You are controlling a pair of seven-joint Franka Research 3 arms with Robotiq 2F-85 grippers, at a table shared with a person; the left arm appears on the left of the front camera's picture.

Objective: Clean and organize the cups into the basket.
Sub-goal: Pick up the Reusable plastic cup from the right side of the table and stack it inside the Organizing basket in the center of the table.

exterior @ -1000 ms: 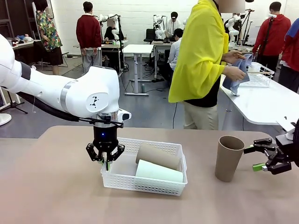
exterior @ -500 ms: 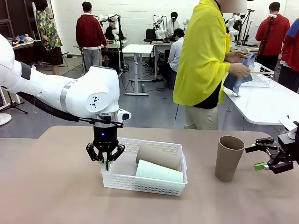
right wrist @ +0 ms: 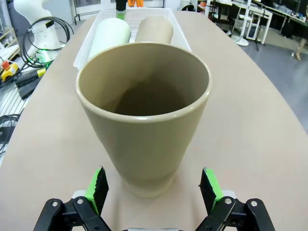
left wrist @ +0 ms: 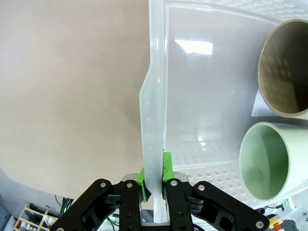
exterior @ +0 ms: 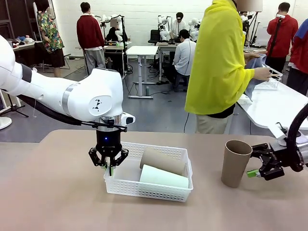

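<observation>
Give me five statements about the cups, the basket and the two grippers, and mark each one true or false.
1. The left gripper is shut on the basket wall. True.
2. Three cups lie in the basket. False: two do, the mint green cup and a brown cup.
3. A brown tumbler stands upright on the table, outside the basket. True.
4. The right gripper is clamped on that tumbler. False: its jaws are open beside the tumbler, not gripping it.
5. The mint green cup stands upright. False: it lies on its side.
</observation>
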